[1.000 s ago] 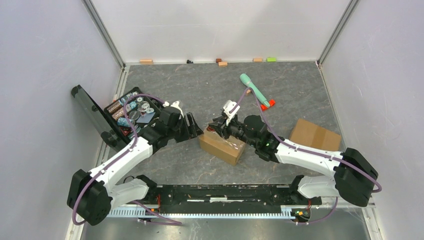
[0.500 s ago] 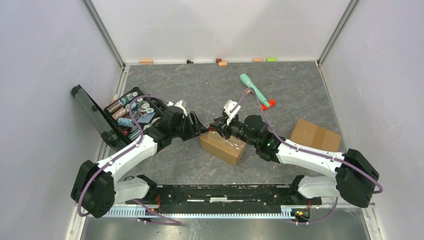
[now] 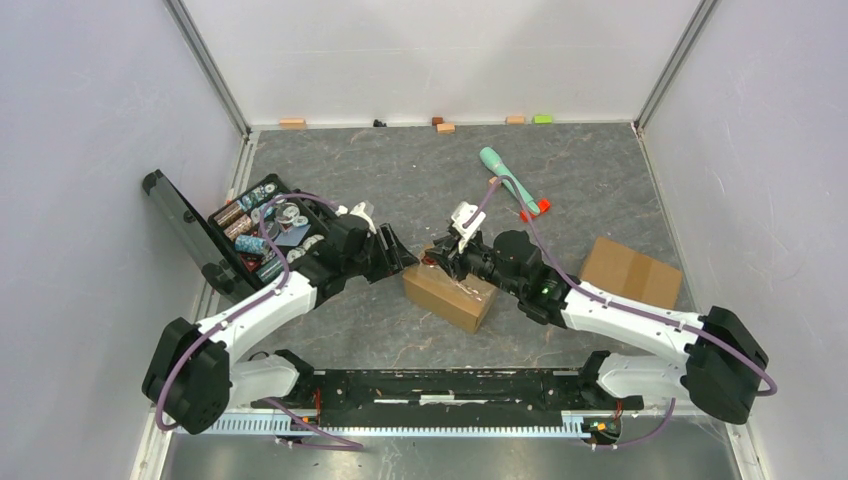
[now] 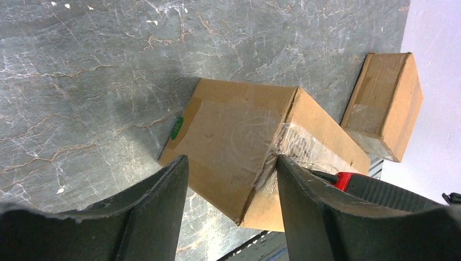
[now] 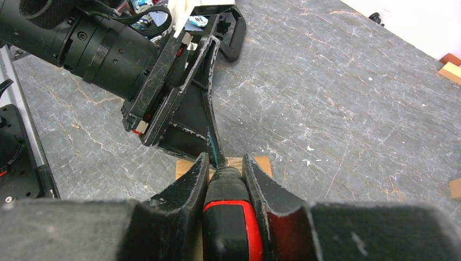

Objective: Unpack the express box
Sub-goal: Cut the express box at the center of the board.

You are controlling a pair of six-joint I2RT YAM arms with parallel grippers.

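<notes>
Box [image 3: 447, 291] lies near the middle of the table [image 3: 400, 170], just ahead of both arms, with clear tape across one edge.

Your left claw [image 3: 397, 254] stands open at the box's left end. In its wrist view the two fingers [image 4: 163, 212] sit either side of that end; whether they touch it, you cannot tell.

Your right claw [image 3: 437, 257] is clamped on a red-and-black knife [image 5: 231, 220]. Its thin blade [image 5: 215, 152] points at the box's far left corner, right beside the left claw.

A second box [image 3: 630, 268] sits well apart to the right. An open case [image 3: 250, 225] of small parts stands by the left wall. A green-handled tool [image 3: 508, 177] lies farther back.
</notes>
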